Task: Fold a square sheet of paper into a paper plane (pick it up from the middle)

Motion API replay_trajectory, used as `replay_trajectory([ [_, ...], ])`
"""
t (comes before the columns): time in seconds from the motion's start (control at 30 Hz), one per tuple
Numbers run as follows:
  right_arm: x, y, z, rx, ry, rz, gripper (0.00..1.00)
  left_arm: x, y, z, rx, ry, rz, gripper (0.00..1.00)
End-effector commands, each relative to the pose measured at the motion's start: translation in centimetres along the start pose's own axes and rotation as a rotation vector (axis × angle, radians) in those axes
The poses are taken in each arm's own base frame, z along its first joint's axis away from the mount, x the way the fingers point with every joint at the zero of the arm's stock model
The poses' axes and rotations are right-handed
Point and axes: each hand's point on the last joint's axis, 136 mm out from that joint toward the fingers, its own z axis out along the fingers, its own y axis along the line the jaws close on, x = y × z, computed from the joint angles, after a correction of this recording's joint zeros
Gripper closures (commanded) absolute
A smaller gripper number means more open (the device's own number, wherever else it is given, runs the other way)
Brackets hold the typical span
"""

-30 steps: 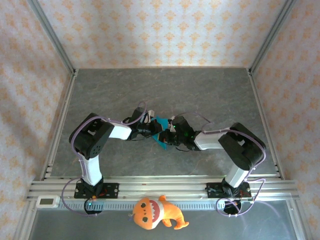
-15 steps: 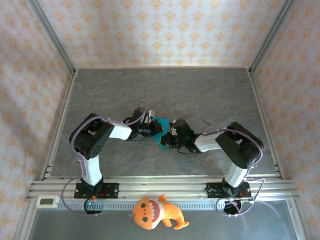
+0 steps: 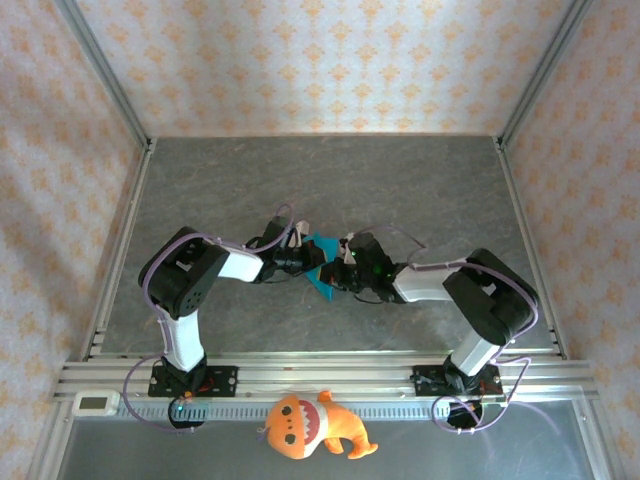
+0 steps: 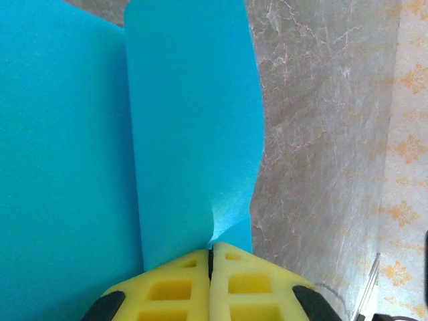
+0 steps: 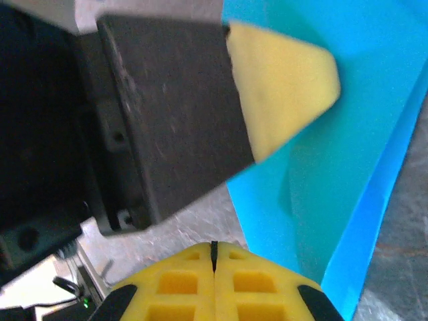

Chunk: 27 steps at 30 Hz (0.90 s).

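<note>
Centrally, left fingers [image 4: 211,257] shut on cyan paper [image 4: 194,134] edge (right fingers [image 5: 214,257] shut beside), open table [image 3: 400,180] around.

Between left hand [image 3: 306,264] and right hand [image 3: 336,276] lies paper [image 3: 325,244].

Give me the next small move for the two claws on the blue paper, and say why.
Probably keep the left claw pinched and push the shut right claw across the blue sheet to flatten its fold. The left claw is shut on the sheet's edge, and the folded-over layer beside it looks bowed and curled, not pressed into a crease.
</note>
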Motion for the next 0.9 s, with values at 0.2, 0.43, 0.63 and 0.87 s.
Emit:
replay_trajectory([
  [0.2, -1.9, -0.6, 1.1, 0.044, -0.004, 0.082, 1.0, 2.9, 5.6, 0.4, -0.159, 0.057, -0.069, 0.93],
  [0.43, -1.0, -2.9, 1.9, 0.14, 0.049, 0.112, 1.0, 2.9, 5.7, 0.4, -0.16, 0.052, -0.076, 0.93],
  [0.63, 0.2, -3.0, 1.3, 0.113, 0.072, 0.133, 1.0, 3.0, 5.9, 0.4, -0.165, 0.048, -0.081, 0.93],
  [0.87, 1.2, -2.5, 0.9, 0.086, 0.114, 0.145, 1.0, 3.2, 6.2, 0.3, -0.174, 0.043, -0.092, 0.93],
])
